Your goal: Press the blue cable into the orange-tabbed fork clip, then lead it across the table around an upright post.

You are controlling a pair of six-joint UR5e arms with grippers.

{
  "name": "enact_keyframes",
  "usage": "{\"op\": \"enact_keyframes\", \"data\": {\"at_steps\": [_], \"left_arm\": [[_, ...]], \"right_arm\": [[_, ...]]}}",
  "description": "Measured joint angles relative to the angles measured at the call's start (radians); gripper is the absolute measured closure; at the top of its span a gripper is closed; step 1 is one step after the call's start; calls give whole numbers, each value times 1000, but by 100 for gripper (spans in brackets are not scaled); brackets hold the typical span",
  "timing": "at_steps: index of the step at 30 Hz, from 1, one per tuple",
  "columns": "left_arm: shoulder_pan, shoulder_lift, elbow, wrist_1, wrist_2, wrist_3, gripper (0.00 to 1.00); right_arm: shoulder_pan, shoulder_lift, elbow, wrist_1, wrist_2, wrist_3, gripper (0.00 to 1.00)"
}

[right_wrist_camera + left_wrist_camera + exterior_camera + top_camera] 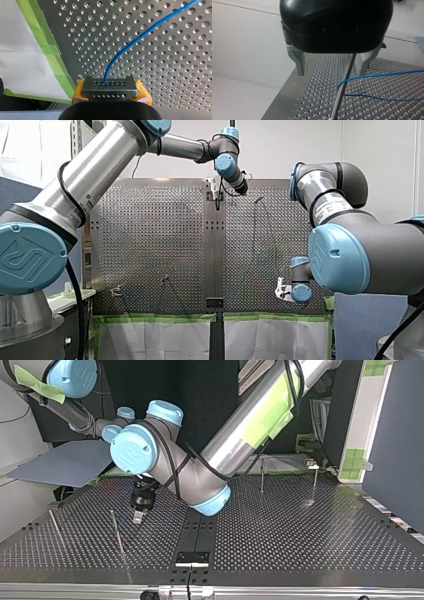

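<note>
Blue cable (pixel 140 40): leaves our right gripper (pixel 110 87), crosses the perforated table (pixel 175 75) and bends back at the upright post (pixel 342 85) (we see that bend only in the left wrist view).
Left arm: reaches to the table's far middle in the front view. Our left gripper (pixel 329 73) hangs over the post, metal fingers (pixel 298 62) spread either side.
Right arm: low, near the green tape (pixel 47 37). Its yellow pads (pixel 143 92) grip the dark block the cable comes out of.

Front and top views face each other across the table (pixel 150 245).
</note>
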Motion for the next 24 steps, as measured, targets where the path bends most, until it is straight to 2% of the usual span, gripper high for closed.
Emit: {"op": "enact_keyframes", "data": {"at_steps": [11,17,24], "left_arm": [[0,0,-1,-10,-5,1,1],[-9,14,-25,-46,-50,11,1],[-12,65,-79,-11,-105,33,1]], "right_arm": [[0,0,0,1,0,0,100],[0,0,0,1,0,0,100],[0,0,0,2,-2,-2,100]]}}
